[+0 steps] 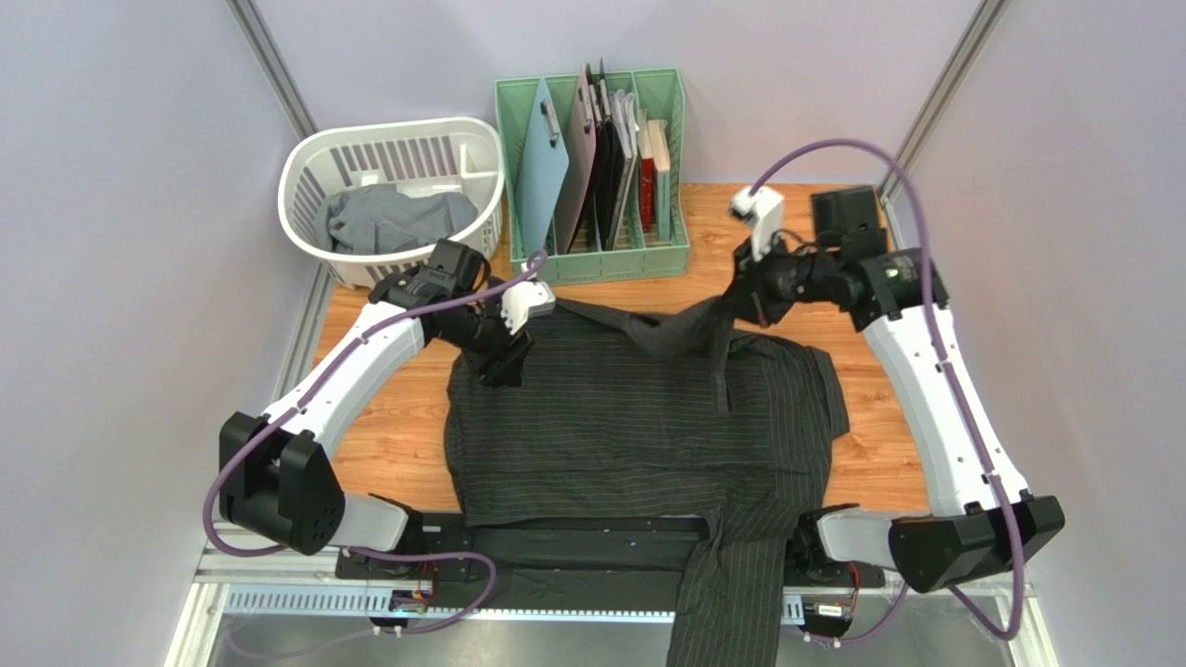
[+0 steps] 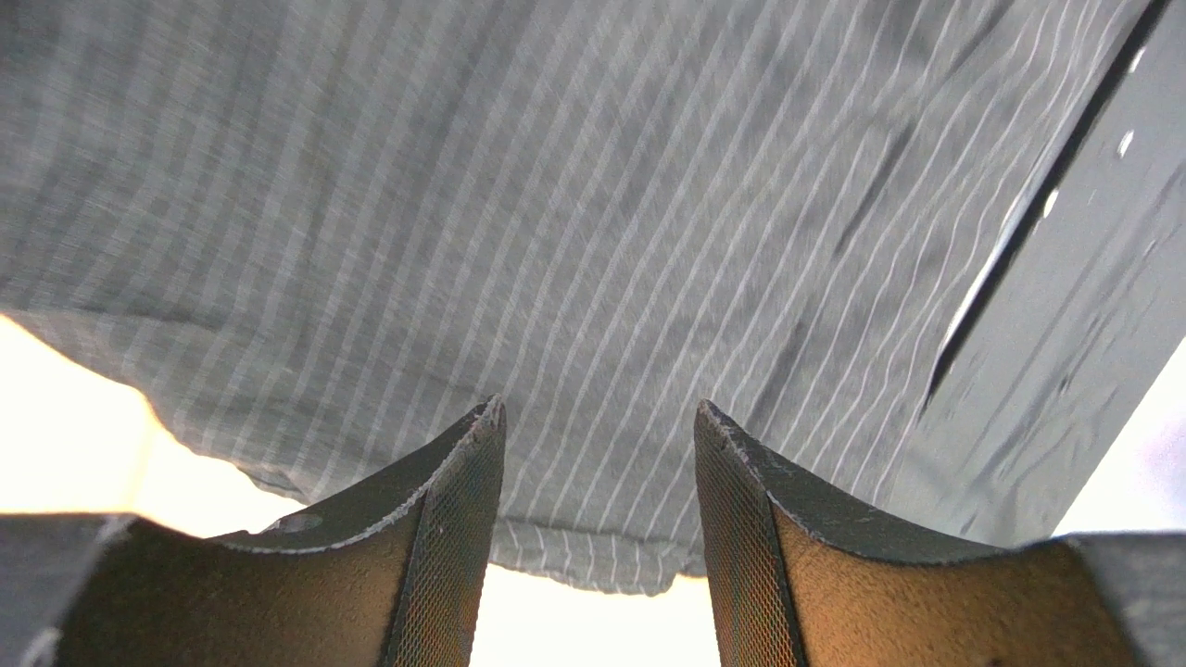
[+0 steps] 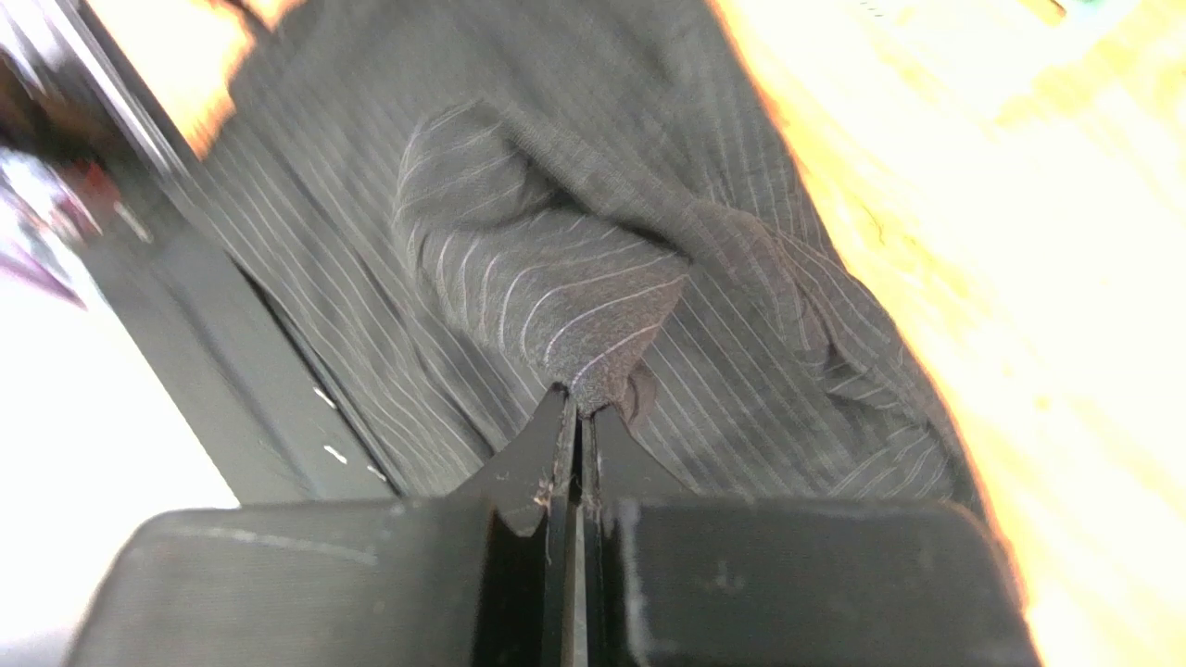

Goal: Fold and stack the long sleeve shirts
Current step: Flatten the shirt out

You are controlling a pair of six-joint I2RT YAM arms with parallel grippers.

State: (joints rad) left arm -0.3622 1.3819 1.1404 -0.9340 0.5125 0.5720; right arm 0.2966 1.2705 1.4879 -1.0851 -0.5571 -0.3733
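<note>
The black pinstriped shirt (image 1: 641, 417) lies spread on the wooden table, one sleeve hanging over the near edge. My left gripper (image 1: 504, 364) is open at the shirt's far left corner; in the left wrist view the fingers (image 2: 453, 528) straddle the hem of the striped cloth (image 2: 557, 250) without holding it. My right gripper (image 1: 738, 309) is shut on a fold of the shirt and lifts it at the far right; the right wrist view shows the jaws pinched on the cloth (image 3: 557, 299). The plain grey shirt (image 1: 397, 220) lies in the white basket.
A white laundry basket (image 1: 480, 146) stands at the back left. A green rack (image 1: 529, 250) with flat boards and folders stands at the back middle. A black block at the back right is part of my right arm. Bare wood (image 1: 390, 445) shows left of the shirt.
</note>
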